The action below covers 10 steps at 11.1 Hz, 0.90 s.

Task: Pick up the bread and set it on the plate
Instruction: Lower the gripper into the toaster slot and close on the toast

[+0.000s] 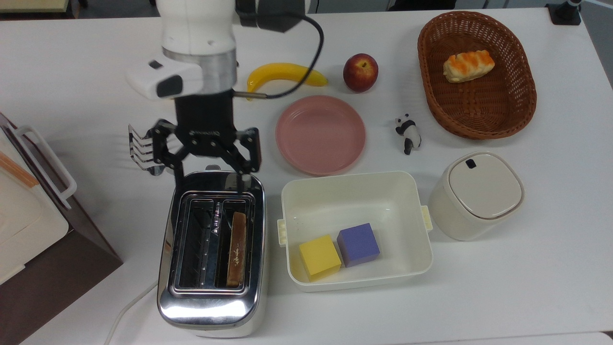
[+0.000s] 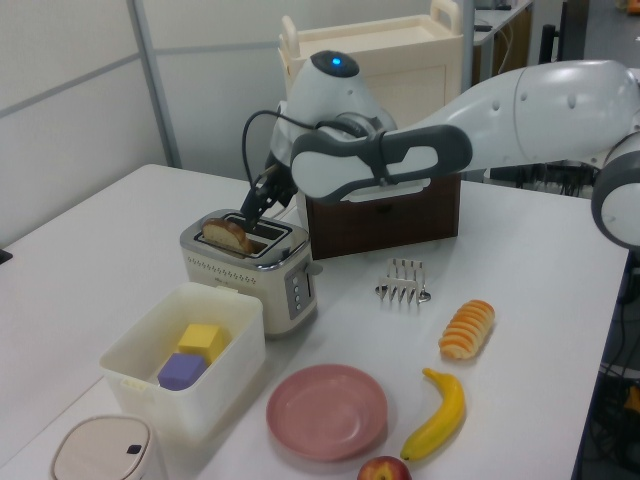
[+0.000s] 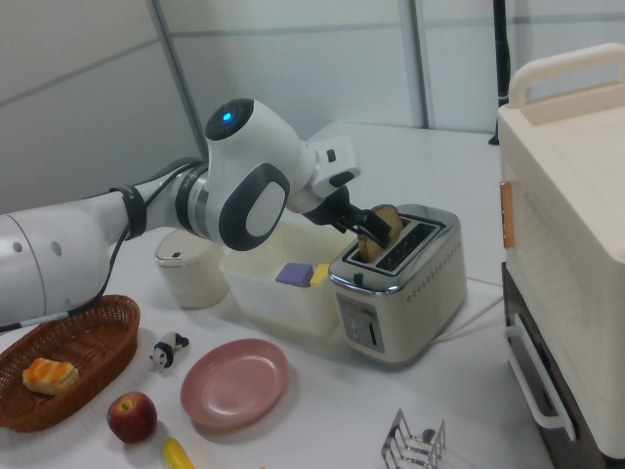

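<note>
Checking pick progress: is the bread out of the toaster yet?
No. In the top view the bread stands edge-on in a toaster slot, and the open gripper hangs over the toaster's end.

White table (image 1: 527,287) spreads across the scene, evenly lit from above. Pale panelled walls (image 2: 70,110) close in behind it in the left view. A brown cabinet (image 2: 385,215) with a cream top sits on the table's far side, cluttered desks (image 2: 560,165) beyond.
</note>
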Motion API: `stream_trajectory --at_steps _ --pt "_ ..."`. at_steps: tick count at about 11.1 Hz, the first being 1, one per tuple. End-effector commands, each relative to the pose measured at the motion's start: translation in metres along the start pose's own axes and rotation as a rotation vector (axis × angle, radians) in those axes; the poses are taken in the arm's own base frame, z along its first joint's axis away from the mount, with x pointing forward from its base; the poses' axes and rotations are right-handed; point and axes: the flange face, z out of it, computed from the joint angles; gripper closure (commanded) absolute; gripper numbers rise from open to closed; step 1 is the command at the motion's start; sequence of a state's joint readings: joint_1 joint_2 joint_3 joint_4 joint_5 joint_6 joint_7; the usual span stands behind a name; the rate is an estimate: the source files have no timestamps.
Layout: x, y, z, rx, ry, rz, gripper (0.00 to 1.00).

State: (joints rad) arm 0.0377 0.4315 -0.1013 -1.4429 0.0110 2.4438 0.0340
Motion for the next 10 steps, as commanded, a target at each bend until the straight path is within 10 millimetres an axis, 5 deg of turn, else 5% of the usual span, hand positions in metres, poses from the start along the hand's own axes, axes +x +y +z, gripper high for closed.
stream_trajectory --at_steps 1,4,7,8,9,10 --pt "0.005 -0.037 0.012 0.016 0.036 0.025 0.03" --pt "0.000 -0.063 0.033 -0.006 0.084 0.016 0.12" --pt "0.012 -0.062 0.039 -0.066 0.138 -0.007 0.32" --pt "0.013 -0.055 0.039 -0.081 0.142 -0.009 0.57" --pt "0.014 -0.053 0.038 -0.085 0.143 -0.010 0.91" --pt "0.015 -0.053 0.035 -0.085 0.146 -0.009 1.00"
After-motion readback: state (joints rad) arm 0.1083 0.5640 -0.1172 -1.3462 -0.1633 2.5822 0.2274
